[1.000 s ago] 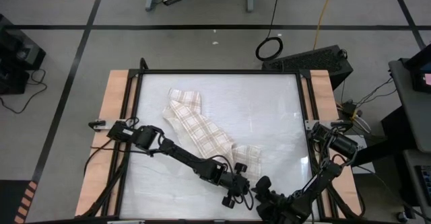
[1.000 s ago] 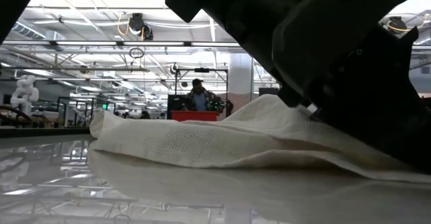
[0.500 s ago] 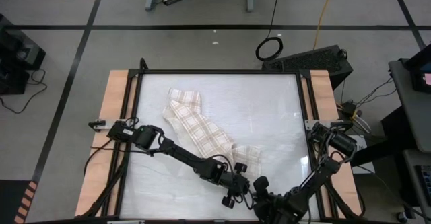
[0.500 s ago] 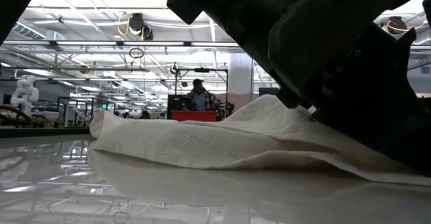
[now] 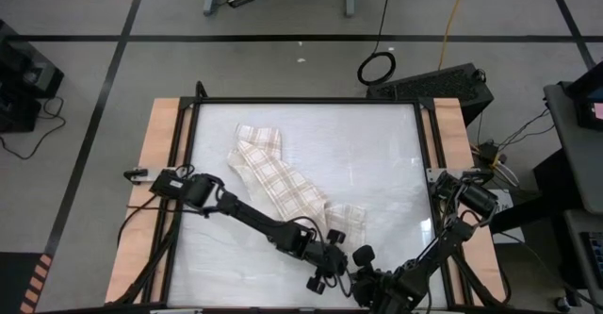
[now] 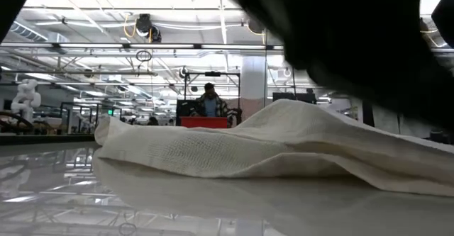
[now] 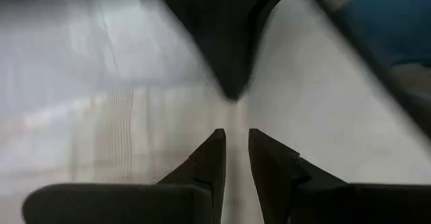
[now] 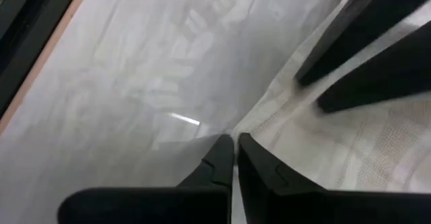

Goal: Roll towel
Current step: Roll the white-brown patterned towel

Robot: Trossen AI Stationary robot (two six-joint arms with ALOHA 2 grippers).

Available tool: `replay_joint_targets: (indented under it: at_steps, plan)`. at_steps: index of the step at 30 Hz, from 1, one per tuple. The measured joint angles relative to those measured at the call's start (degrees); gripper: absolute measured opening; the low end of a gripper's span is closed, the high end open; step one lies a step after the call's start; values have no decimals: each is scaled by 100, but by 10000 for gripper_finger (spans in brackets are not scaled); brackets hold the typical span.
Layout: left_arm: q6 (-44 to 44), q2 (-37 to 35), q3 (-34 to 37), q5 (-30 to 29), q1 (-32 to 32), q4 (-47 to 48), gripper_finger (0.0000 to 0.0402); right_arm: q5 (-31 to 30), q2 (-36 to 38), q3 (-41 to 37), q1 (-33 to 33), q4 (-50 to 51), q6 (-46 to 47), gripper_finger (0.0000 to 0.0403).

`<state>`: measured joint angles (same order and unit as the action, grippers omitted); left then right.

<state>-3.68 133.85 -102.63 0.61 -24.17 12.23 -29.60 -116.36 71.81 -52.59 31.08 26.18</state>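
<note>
The towel (image 5: 283,177), cream with a tan plaid, lies crumpled in a slanting band from the far left toward the near middle of the table. In the low view the towel (image 6: 234,147) rests as a low heap on the glossy top. My left gripper (image 7: 236,140) hangs just above the towel's near right end (image 5: 349,222), its fingers a narrow gap apart with nothing between them. My right gripper (image 8: 235,142) is shut, its tips down at that end's edge. In the high view my left gripper (image 5: 341,257) and my right gripper (image 5: 362,256) nearly meet. My right gripper has its shut fingertips at the edge of the towel's near right end (image 8: 259,120). It comes slanting down from the table's near right side. One finger (image 8: 259,160) lies over the cloth. Whether any cloth is caught between the tips cannot be told. The towel stays crumpled on the table.
The table's near edge is close behind both grippers. Bare white tabletop (image 5: 396,163) stretches to the right of the towel and at the near left (image 5: 217,257). Wooden rails (image 5: 162,163) flank the top. A person (image 6: 209,98) stands far off in the room.
My left gripper has risen off the towel's near right end, which stays lying where it was. My right gripper has rolled and crept a little toward that end of the towel.
</note>
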Motion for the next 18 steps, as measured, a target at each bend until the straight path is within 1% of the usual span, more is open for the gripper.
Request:
replay_joint_targets:
  at_steps: [2,4,6,8,11,13,16,18]
  plan:
    - [-84,-189,-9,-79,-66,145,73,-10,15,-3,-1,14,-7,2]
    - [-132,-323,-11,-285,-147,219,73,-10,63,-9,0,43,-3,1]
    - [-264,-370,-11,-550,-231,100,74,-54,160,-24,6,102,-3,1]
    - [-465,-375,-11,-960,-340,-46,82,-120,282,-40,29,217,-3,1]
    - [-569,-287,-12,-1536,-474,-206,111,-167,501,-36,103,358,60,1]
    - [-477,-262,29,-1842,-531,-167,137,-151,579,-35,164,416,69,0]
    - [-371,-262,130,-2321,-566,-486,176,-137,677,-35,221,415,5,0]
    - [-391,-265,143,-2557,-625,-479,197,-141,759,-28,274,427,-18,0]
